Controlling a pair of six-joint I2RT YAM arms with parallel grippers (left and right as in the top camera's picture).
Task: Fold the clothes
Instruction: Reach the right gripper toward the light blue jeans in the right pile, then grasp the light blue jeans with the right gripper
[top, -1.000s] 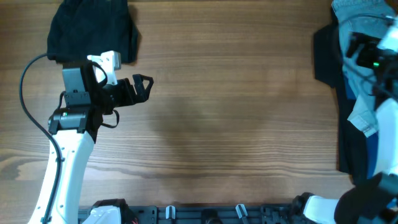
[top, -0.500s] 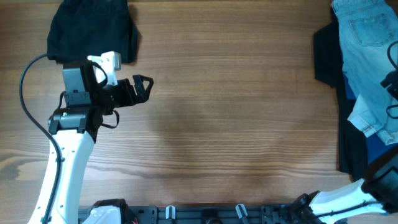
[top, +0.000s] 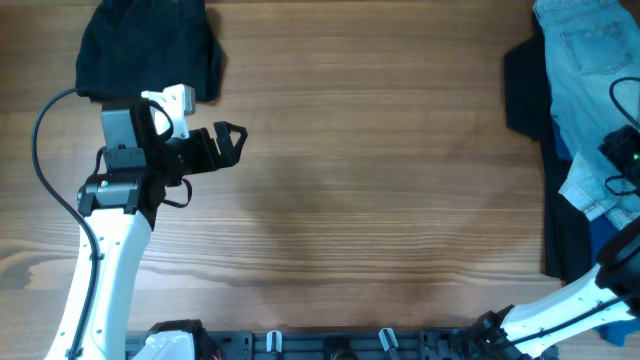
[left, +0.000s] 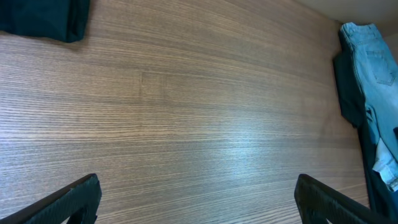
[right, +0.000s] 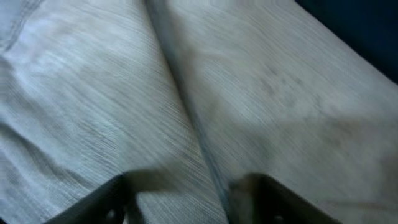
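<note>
R tool hung low over pale denim. Fingers stood apart w/ a stitched seam running up betw. them. Nothing pinched. Wrist pic was blurred, so couldn't tell if the tips touched cloth. In the overhead view this tool sat half off the R edge of frame, over the garment's mid-length.

Surface: wood, bare across the middle.

Jeans: faded blue, lying along the R edge of the surface. Long axis ran far-to-near. The waist end w/ a back pocket was at the far side, legs trailing toward the robot. They lay on top of a dark pile, black w/ some navy showing nearer the robot.

Black garment: bunched at the far-L corner, well apart from the jeans.

L tool: fingers wide, empty, above bare wood. It pointed toward the jeans but sat well apart from them, most of the surface betw.

Judgement: R arm was the nearer one by far, directly above the denim. The next move prob. calls for closing on cloth by the seam and dragging the jeans L onto open wood, crosswise to their long axis. Risk: snagging the dark pile underneath along w/ them.
</note>
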